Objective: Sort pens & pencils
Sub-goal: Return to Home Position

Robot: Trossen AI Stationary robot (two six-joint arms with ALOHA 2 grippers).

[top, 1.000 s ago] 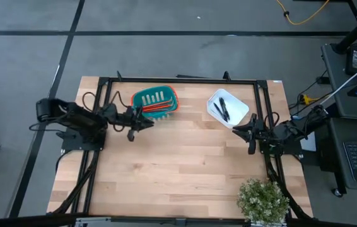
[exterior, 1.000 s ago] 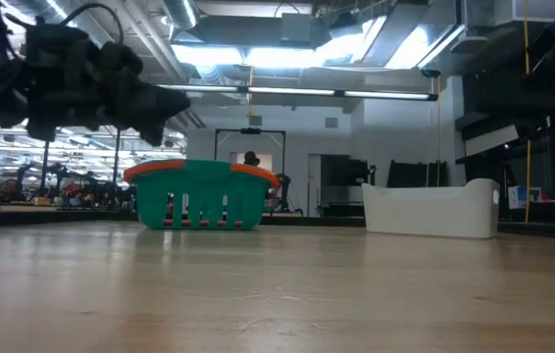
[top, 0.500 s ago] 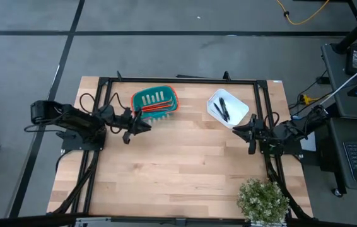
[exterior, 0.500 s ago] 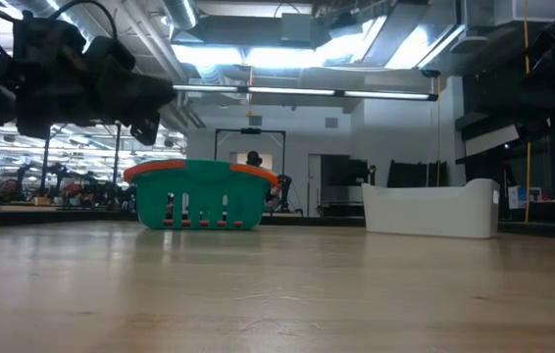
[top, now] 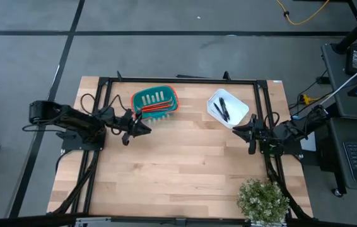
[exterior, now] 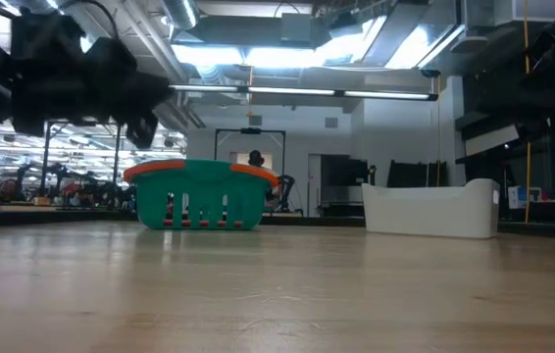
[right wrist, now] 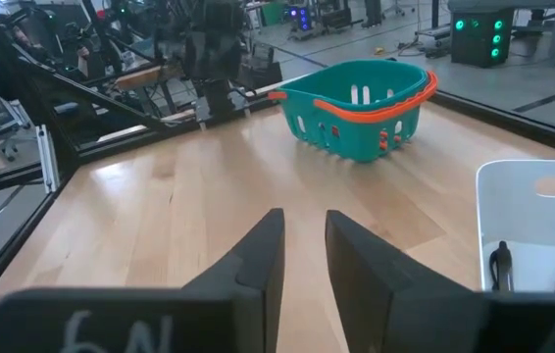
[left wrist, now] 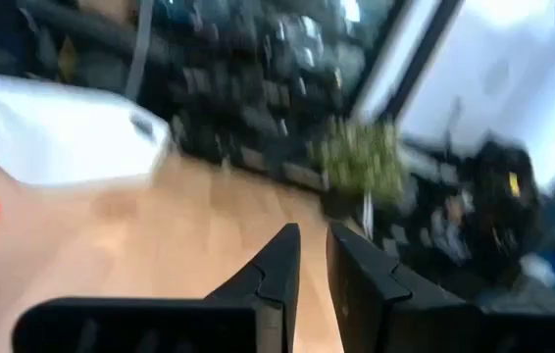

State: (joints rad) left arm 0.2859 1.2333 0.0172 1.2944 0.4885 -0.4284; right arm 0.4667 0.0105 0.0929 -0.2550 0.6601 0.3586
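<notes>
The teal basket with an orange rim (top: pixel 155 103) (exterior: pixel 202 194) (right wrist: pixel 361 108) stands at the table's far side. The red-orange pencils (top: pixel 157 108) lie in it. To its right the white tray (top: pixel 236 115) (exterior: pixel 432 208) (right wrist: pixel 542 211) holds the black pens (top: pixel 221 109) (right wrist: pixel 498 263). My left gripper (top: pixel 146 129) (left wrist: pixel 313 245) hovers shut and empty just near and left of the basket. My right gripper (top: pixel 234 131) (right wrist: pixel 304 235) waits shut and empty near the tray's near edge, pointing toward the table's left.
A potted plant (top: pixel 263 198) stands at the table's near right corner. A black frame (top: pixel 178 80) runs along the far edge and down both sides. Bare wood (top: pixel 178 170) fills the middle and near part of the table.
My left gripper has moved slightly toward the near edge, staying shut and empty. The right arm and all objects have kept still.
</notes>
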